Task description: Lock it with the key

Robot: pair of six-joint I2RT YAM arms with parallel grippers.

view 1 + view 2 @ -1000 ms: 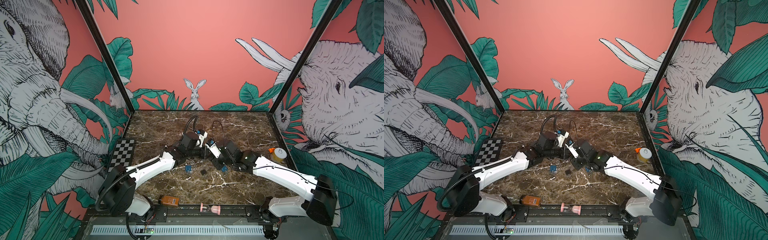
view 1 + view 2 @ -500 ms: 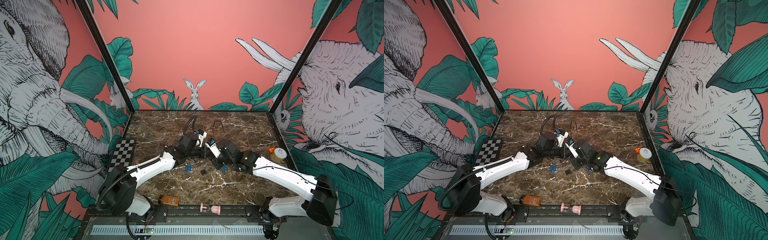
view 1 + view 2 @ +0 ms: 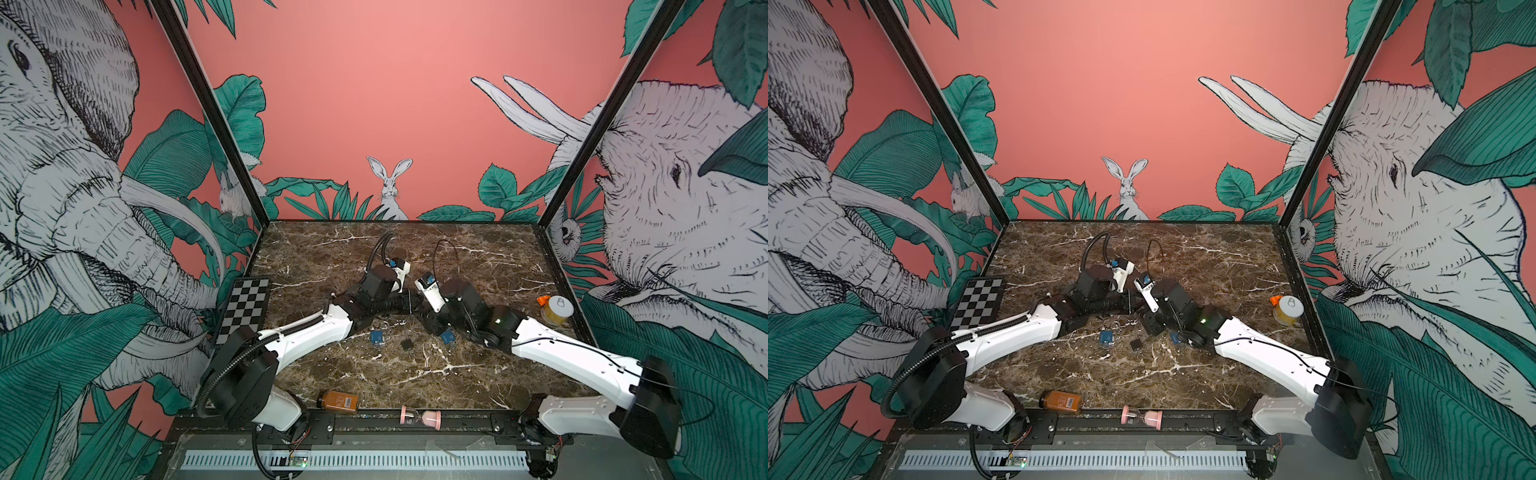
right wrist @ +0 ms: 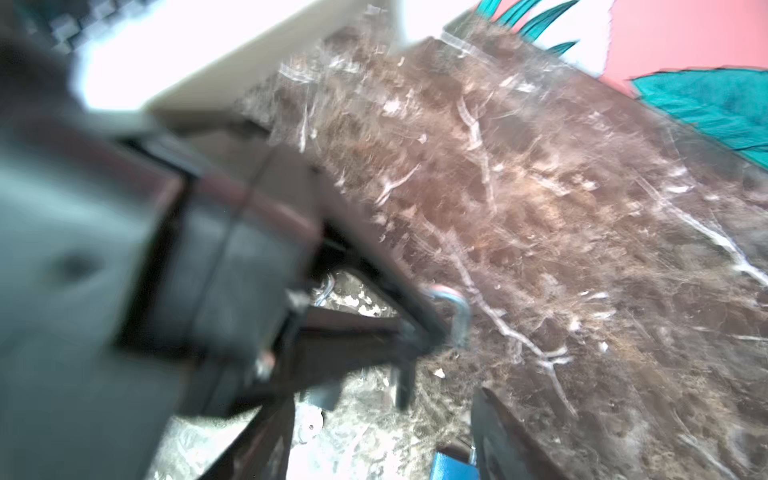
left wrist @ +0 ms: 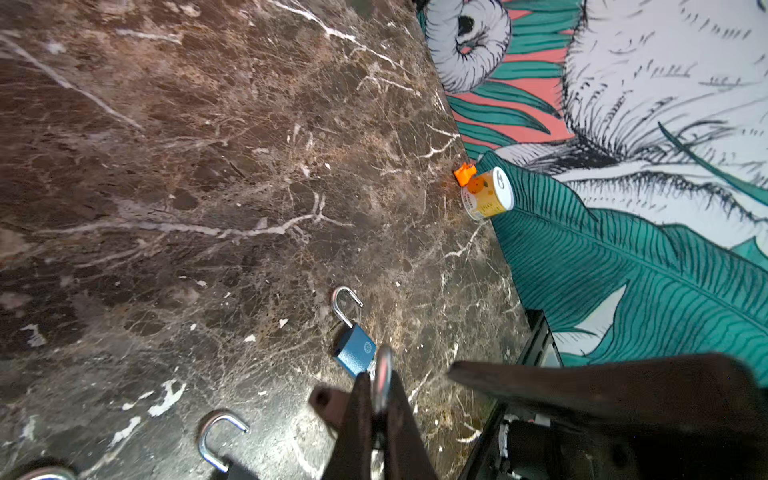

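**Mia:** Why is the left gripper (image 5: 380,392) squeezed so tight?

**Ben:** Its two black fingers (image 5: 359,415) are pinching a thin silver metal loop (image 5: 383,374). They hold it up off the brown marble tabletop (image 5: 208,187). I think it is the ring the key hangs on. The right wrist view is too blurry to be sure, and I can't see any key teeth.

**Mia:** And the right gripper (image 4: 384,399)?

**Ben:** Its fingers are spread wide with nothing in them. It sits nose to nose with the left one. My guess is one arm brings the key and the other is free to hold the lock steady.

**Mia:** Where is the lock?

**Ben:** A small blue metal padlock (image 5: 355,353) lies flat on the table, well below the left fingertips. Its silver hoop is swung open, so it isn't locked yet. In a top view the same padlock (image 3: 448,336) sits close by the right gripper.

**Mia:** Are there more locks?

**Ben:** Yes. A small black padlock (image 3: 406,344) with an open hoop lies near. A second blue padlock (image 3: 377,337) is a bit further along.

**Mia:** Why hold the loop so close to the right gripper?

**Ben:** Probably so the key has only a short way to go.
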